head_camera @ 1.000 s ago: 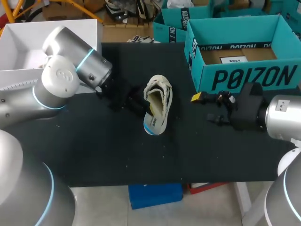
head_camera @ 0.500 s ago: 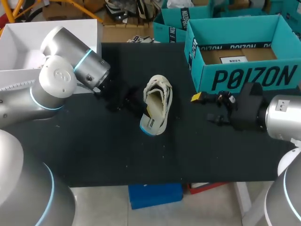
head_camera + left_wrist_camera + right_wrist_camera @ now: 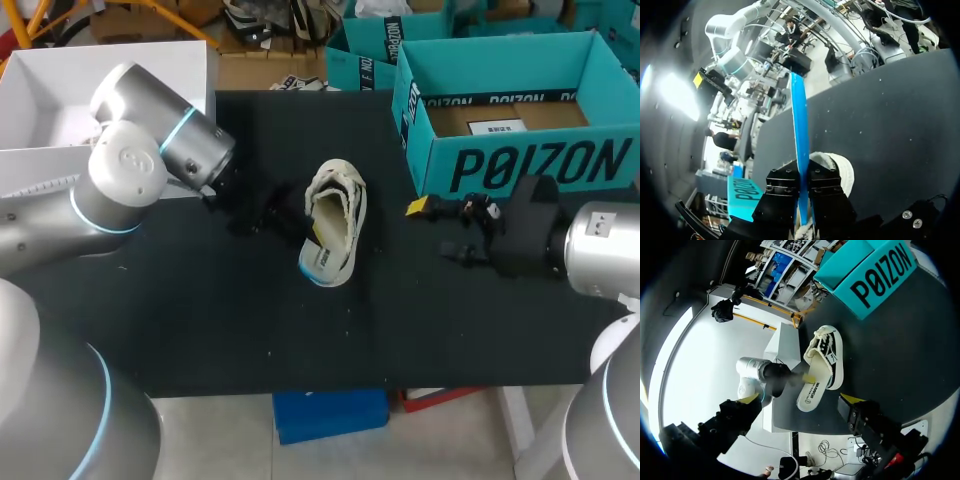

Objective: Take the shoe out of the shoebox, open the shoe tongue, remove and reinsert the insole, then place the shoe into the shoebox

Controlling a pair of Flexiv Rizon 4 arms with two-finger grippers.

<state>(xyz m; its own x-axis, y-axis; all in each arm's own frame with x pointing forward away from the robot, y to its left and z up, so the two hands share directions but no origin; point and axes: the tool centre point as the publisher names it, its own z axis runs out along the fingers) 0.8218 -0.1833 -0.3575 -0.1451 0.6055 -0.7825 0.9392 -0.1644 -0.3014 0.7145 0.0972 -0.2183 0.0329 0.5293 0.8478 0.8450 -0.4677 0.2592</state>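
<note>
The shoe (image 3: 340,205) lies on the bench (image 3: 200,320), apart from the shoebox (image 3: 520,150), with its insole (image 3: 320,262) jutting past the heel. I'd hold the insole flat and in line with the shoe. Black on black hides the grip here.

From the left wrist, the left tool (image 3: 801,200) pinches the insole's blue edge; the shoe's toe is hidden.

From the right wrist, the right tool (image 3: 799,399) stands spread and holds nothing, with the shoe ahead.

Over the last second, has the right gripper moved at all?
No. In the head view the right gripper stays just off the front corner of the teal shoebox.
</note>
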